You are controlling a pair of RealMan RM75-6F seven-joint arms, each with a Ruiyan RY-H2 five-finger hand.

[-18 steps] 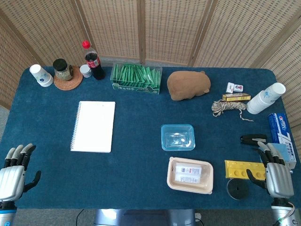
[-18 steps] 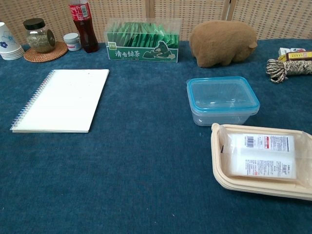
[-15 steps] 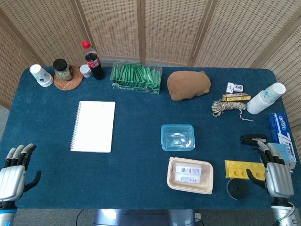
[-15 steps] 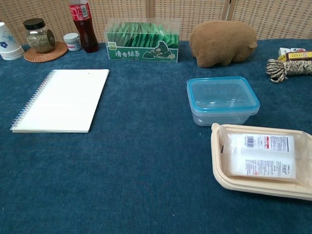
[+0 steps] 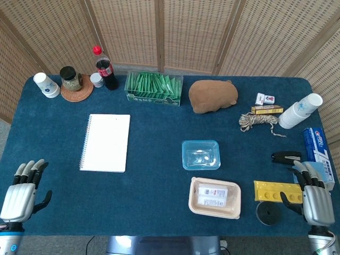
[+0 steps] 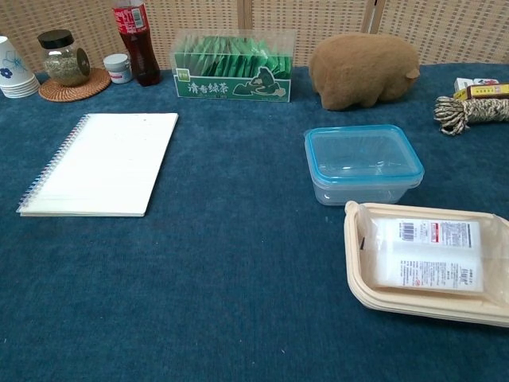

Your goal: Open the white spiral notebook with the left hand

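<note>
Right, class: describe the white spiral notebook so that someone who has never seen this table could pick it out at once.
Start at the blue table and go to its left half, in front of the green tea box. The white spiral notebook lies there flat and closed. It is the only plain white rectangle, with a wire spiral down its left edge.

Staged test room: woven folding screen standing behind blue-clothed table, assorted household props sitting spread out.
</note>
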